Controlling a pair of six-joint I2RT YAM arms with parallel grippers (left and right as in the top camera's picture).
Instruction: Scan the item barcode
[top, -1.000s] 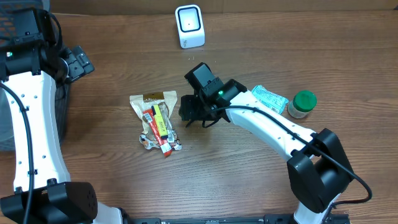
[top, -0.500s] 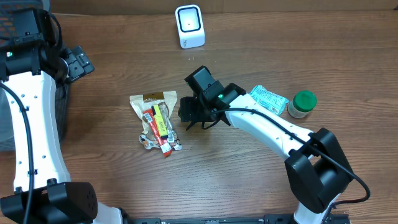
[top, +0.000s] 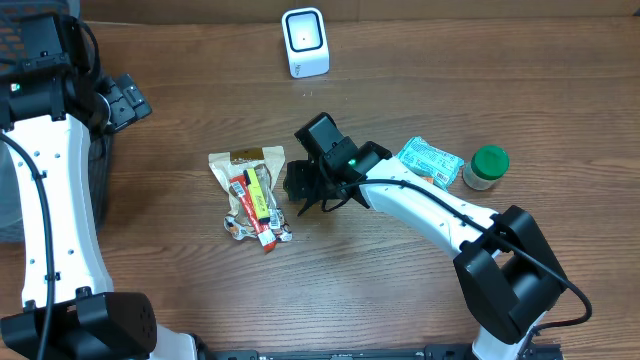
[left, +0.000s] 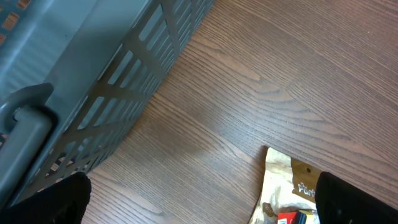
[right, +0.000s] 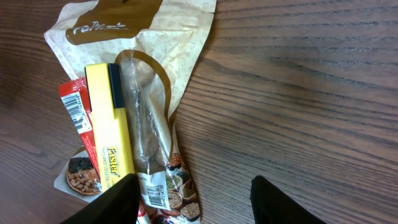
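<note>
No item is gripped yet. The right end effector (top: 302, 188) hangs open just beside the snack packets (top: 252, 195); the left end effector (left: 205, 198) is open too. The scanner (top: 304, 42) stands well apart.

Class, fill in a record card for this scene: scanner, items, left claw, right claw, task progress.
scanner: white scanner at the far side, nothing held up to it
items: snack pile in the middle; teal packet and green-lidded jar on the right arm's side
left claw: open, empty, beside the grey basket
right claw: open, empty, at the pile's edge
progress: nothing picked up yet
</note>
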